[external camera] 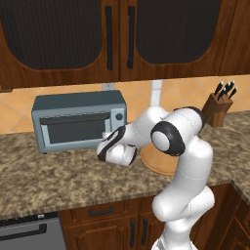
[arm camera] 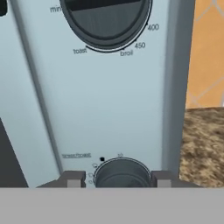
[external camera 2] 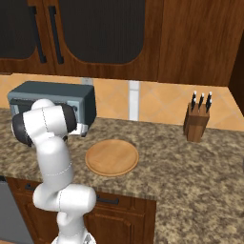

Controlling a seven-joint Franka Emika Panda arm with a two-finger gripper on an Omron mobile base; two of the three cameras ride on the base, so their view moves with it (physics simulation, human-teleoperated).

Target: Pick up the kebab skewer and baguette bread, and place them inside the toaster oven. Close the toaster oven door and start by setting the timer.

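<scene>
Final step, setting the timer. Toaster oven (external camera: 78,119), left of centre in the left base view, has its door (external camera: 73,128) shut. In the hand view's bottom centre, the gripper (arm camera: 119,178) straddles the lower knob (arm camera: 121,171); next, it likely needs a turn.

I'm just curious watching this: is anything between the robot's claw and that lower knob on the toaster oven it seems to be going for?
Nothing visible. In the hand view the gripper has a fingertip on each side of the lower knob on the toaster oven panel, with no object between. The toaster oven door looks closed.
</scene>
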